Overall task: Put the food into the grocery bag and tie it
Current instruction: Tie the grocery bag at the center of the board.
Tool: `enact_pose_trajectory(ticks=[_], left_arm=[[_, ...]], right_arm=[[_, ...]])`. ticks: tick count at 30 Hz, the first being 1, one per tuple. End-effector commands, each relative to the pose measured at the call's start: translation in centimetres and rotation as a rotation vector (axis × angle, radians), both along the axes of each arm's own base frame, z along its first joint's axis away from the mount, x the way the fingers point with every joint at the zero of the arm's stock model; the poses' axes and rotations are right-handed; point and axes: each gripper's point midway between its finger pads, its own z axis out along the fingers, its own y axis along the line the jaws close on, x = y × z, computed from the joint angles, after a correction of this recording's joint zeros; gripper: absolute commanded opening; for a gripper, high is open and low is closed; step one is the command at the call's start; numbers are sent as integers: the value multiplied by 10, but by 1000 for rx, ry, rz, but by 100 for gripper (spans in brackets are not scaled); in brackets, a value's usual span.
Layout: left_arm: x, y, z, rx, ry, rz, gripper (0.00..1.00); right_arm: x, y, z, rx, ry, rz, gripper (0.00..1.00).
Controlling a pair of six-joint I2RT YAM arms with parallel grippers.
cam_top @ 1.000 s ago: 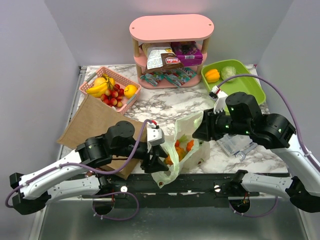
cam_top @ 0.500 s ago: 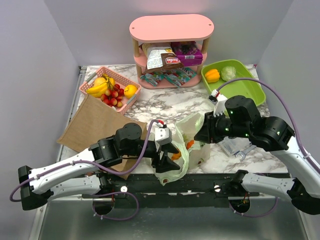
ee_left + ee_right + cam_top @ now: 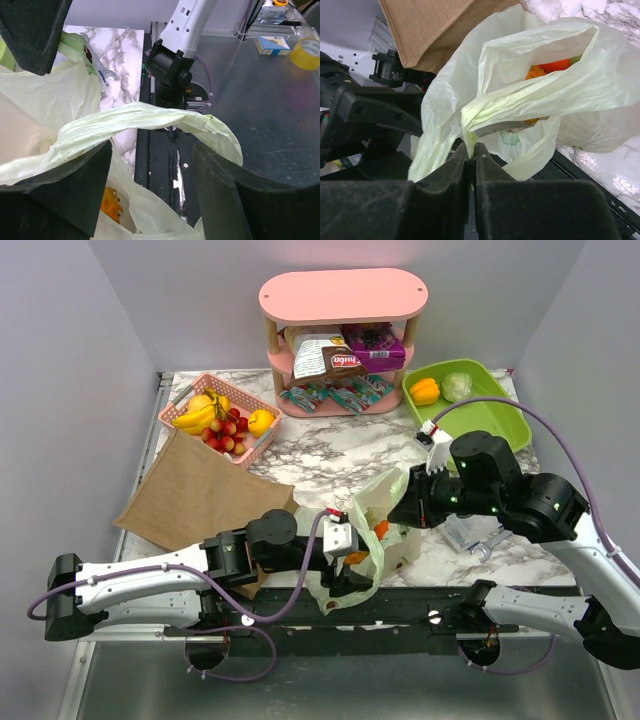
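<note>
The pale-green grocery bag [image 3: 385, 502] stands at the table's near edge with orange and red food [image 3: 380, 530] inside. My right gripper [image 3: 393, 510] is shut on one twisted handle [image 3: 485, 107], pinched at the fingertips [image 3: 471, 150]. My left gripper [image 3: 352, 565] is open at the bag's near left rim. In the left wrist view the other handle loop [image 3: 150, 117] stretches across between the open fingers [image 3: 80, 192], and orange food [image 3: 110, 202] shows through the plastic. A snack pack [image 3: 330, 355] and a purple box [image 3: 375, 344] sit on the shelf.
The pink shelf [image 3: 342, 295] stands at the back. A pink basket [image 3: 185, 403] of fruit is back left, a green tray [image 3: 500, 415] with a pepper back right. A flat brown paper bag [image 3: 195, 490] lies left. A clear packet [image 3: 465, 532] lies under the right arm.
My left arm has swung right along the near edge, and its gripper now sits at the bag's near rim. The bag has bunched up. The right gripper has barely moved.
</note>
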Motion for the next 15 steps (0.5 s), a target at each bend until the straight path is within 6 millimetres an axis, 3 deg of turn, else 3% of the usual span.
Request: enact_pose_trajectory(ticks=[1,6,15], left_arm=[[8,-16,8,-66,-57,19,71],[22,-28,32,-203,-64,88,82],[54,-28,63,-355,-143,258,88]], right_arm=[[-10,1,5,27,7,42,11],[-22,0,8,45,27,90,10],[-40,-14,8,47,47,111,1]])
